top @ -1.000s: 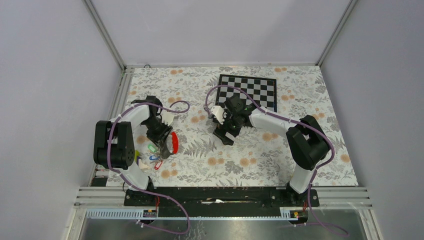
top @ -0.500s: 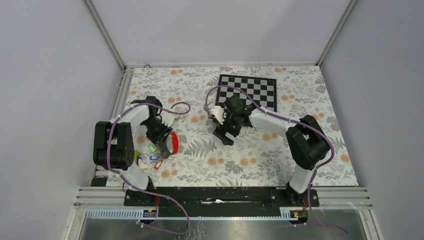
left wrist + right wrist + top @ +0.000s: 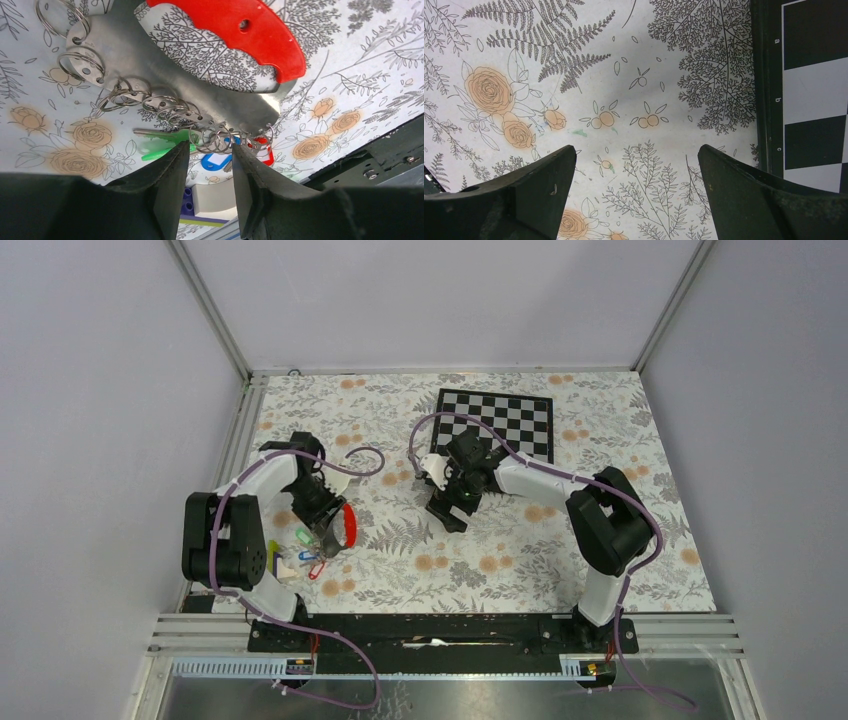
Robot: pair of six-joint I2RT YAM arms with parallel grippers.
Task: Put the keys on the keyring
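The keyring (image 3: 215, 139), a crescent metal plate (image 3: 150, 60) with a red handle (image 3: 235, 30) (image 3: 348, 523), has separate metal split rings along its edge. At its near end lie the keys: green (image 3: 160, 145), blue-tagged (image 3: 215, 161) and red-tagged (image 3: 265, 152); all appear attached to the end rings. My left gripper (image 3: 210, 150) (image 3: 325, 540) hangs over them, jaws partly apart, the end rings spanning the gap at the tips. Whether the fingers press on the rings is unclear. My right gripper (image 3: 636, 155) (image 3: 447, 512) stands wide open over bare cloth, holding nothing.
A white, yellow and purple block (image 3: 215, 200) (image 3: 288, 567) lies just beyond the keys, near the table's front left edge. A black-and-white chessboard (image 3: 510, 420) (image 3: 814, 90) sits at the back, right beside the right gripper. Floral cloth covers the table.
The left jaws have spread slightly. The left arm's elbow has shifted a little left. The right arm has barely moved.
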